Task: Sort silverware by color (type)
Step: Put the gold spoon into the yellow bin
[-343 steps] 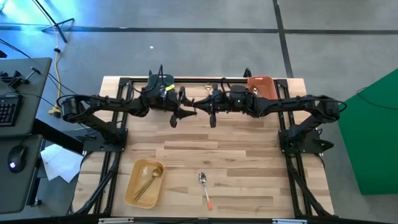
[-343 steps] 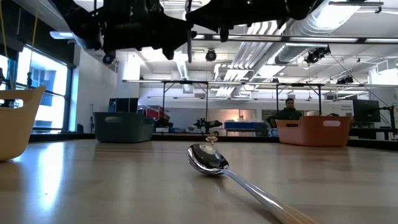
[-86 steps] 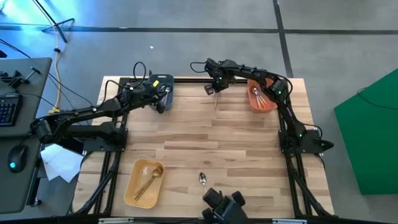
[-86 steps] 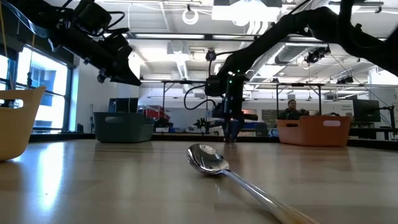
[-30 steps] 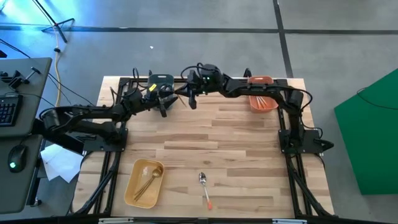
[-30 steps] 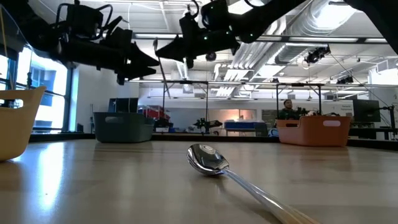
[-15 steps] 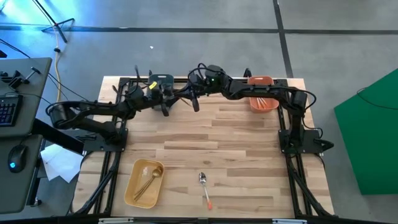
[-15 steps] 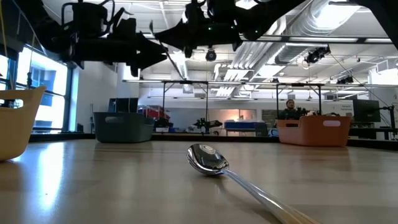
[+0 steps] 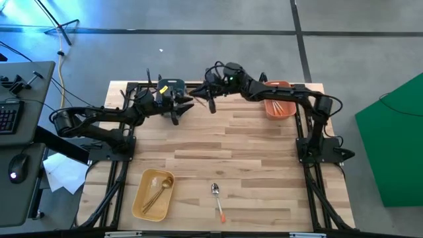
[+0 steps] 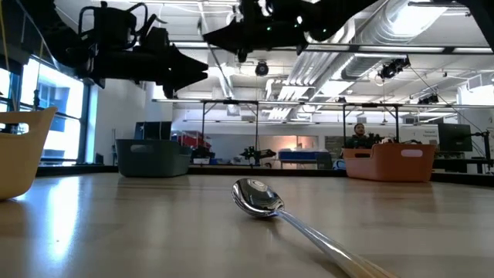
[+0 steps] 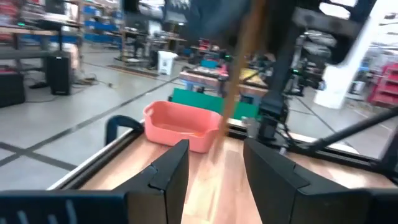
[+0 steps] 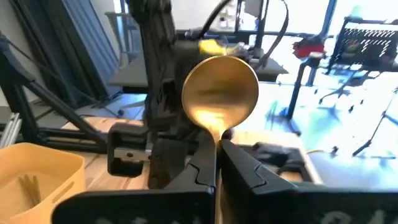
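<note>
Arms meet raised over the table's (image 9: 251, 142) far edge: the right gripper (image 9: 211, 100) is clenched on a gold spoon (image 12: 220, 89), while the left gripper (image 9: 187, 102), beside the dark bin (image 9: 173, 84), has its empty jaws part open just short of that spoon's handle (image 11: 241, 56). Yellow bin (image 9: 153, 193) at the near edge holds gold cutlery (image 9: 157, 192), the orange bin (image 9: 277, 99) holds orange-handled pieces. One orange-handled spoon (image 9: 217, 200) lies loose near the front edge.

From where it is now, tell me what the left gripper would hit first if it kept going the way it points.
Probably the gold spoon that the right gripper holds: its handle crosses just ahead of the left gripper. Beyond it stands the orange bin. Depth is unclear, so the handle may sit slightly off that line.
</note>
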Available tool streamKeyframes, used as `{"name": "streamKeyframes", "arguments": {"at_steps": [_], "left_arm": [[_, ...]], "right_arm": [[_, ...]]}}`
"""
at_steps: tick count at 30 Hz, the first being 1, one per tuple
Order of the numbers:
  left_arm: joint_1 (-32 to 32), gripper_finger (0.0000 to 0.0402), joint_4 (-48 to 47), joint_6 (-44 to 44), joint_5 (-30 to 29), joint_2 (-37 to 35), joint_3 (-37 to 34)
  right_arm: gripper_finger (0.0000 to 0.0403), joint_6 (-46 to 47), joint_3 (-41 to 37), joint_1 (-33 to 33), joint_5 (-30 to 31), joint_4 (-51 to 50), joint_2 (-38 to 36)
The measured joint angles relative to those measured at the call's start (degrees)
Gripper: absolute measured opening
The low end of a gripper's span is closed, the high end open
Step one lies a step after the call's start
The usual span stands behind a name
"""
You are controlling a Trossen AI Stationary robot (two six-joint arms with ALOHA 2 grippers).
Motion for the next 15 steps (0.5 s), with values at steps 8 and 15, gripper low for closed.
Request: {"name": "streamKeyframes", "arguments": {"at_steps": [8,15], "left_arm": [[0.91,0.0143,8.15,-2.47,2.76,-0.02,-0.04],[-0.17,0.0143,8.71,-3.66,1.05,-0.01,1.89]], "right_arm": [[0.0000,-1.86,0.02,0.01,-0.06,-0.87,-0.97],[0.0000,-1.86,0.02,0.68,-0.06,2.58,-0.78]]}}
